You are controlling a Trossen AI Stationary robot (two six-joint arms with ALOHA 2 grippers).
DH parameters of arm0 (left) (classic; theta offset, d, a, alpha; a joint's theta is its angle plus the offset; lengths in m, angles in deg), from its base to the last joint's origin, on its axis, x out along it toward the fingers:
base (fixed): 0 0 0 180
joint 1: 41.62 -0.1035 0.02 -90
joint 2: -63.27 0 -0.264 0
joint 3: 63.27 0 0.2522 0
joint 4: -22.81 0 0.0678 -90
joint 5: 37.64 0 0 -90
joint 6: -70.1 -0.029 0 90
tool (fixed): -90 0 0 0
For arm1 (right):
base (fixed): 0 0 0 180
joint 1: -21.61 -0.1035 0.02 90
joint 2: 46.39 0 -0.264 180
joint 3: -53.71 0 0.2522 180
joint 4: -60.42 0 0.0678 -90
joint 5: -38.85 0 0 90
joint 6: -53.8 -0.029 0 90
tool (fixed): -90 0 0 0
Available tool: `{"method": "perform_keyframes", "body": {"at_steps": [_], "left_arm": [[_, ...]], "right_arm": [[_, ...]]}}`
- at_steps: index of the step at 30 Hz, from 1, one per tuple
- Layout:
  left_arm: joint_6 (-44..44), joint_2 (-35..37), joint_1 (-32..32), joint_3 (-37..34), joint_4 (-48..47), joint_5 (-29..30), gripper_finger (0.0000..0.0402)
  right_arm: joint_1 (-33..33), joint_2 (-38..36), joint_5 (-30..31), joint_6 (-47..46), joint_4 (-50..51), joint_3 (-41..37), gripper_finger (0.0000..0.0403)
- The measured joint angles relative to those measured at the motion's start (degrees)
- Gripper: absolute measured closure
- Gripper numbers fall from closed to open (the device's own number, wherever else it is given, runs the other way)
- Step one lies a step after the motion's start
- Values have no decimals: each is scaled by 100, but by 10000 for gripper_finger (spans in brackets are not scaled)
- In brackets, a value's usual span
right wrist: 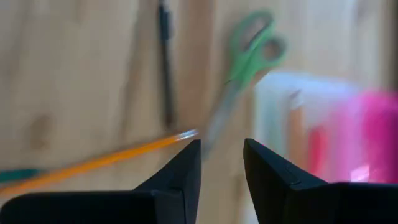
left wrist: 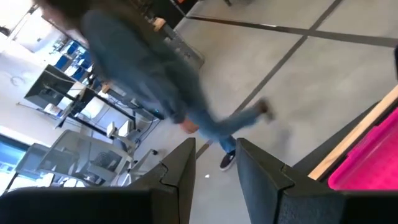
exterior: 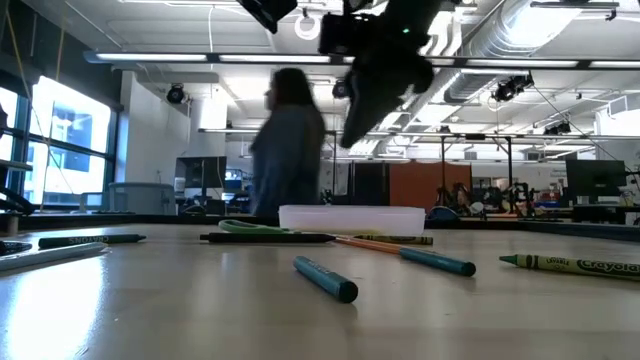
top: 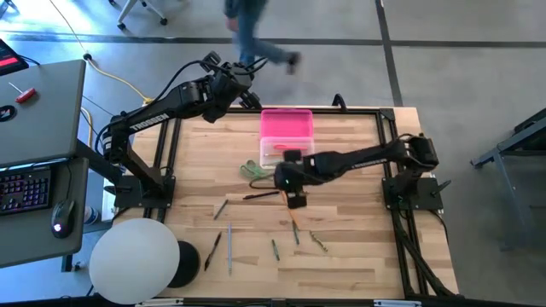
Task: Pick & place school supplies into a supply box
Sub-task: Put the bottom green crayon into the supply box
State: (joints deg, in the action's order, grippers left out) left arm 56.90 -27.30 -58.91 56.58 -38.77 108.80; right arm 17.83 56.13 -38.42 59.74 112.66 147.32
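Note:
The supply box stands at the table's far middle, its pink lid [top: 287, 124] open behind the clear base [top: 286, 153]. Green-handled scissors [top: 254, 170] lie left of the base, and a black pen [top: 260, 195] lies just nearer. An orange pencil [top: 293, 220] and several other pens [top: 229, 247] lie scattered toward the near edge. My right gripper [top: 296, 201] hangs open above the table near the box's near side, nothing between its fingers [right wrist: 222, 146]. My left gripper [top: 252, 98] is raised beyond the far left edge, open and holding nothing [left wrist: 216, 146].
A person [top: 256, 38] walks past beyond the far edge. A white round object [top: 136, 260] sits at the near left corner. A desk with a keyboard [top: 26, 188] stands left of the table. Black frame rails [top: 388, 128] border the tabletop.

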Motion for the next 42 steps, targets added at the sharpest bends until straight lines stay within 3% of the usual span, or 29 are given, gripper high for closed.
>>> {"method": "perform_keyframes", "body": {"at_steps": [9, 14, 20, 26, 32, 38, 42], "left_arm": [[83, -2, 0, -2, 4, -199, 254], [299, -2, 0, -2, -45, -201, 254], [602, -2, 0, -2, -80, -203, 254], [773, -2, 0, -2, -78, -203, 254], [785, -2, 0, -2, -76, -334, 254], [762, -2, 0, -2, -78, -577, 254], [761, -2, 0, -2, -78, -742, 254]], "right_arm": [[-1485, -83, 648, -2488, -36, -1015, 304], [-2478, -104, 1649, -4077, -279, -1145, 304], [-3468, -101, 2445, -5415, -367, -1142, 304], [-4236, 231, 3761, -6652, -632, -1140, 304], [-4360, 956, 4300, -6757, -1526, -1140, 304], [-4335, 1150, 4955, -6741, -1369, -1142, 304], [-4331, 1151, 4633, -7051, -1214, -1140, 305]]}}
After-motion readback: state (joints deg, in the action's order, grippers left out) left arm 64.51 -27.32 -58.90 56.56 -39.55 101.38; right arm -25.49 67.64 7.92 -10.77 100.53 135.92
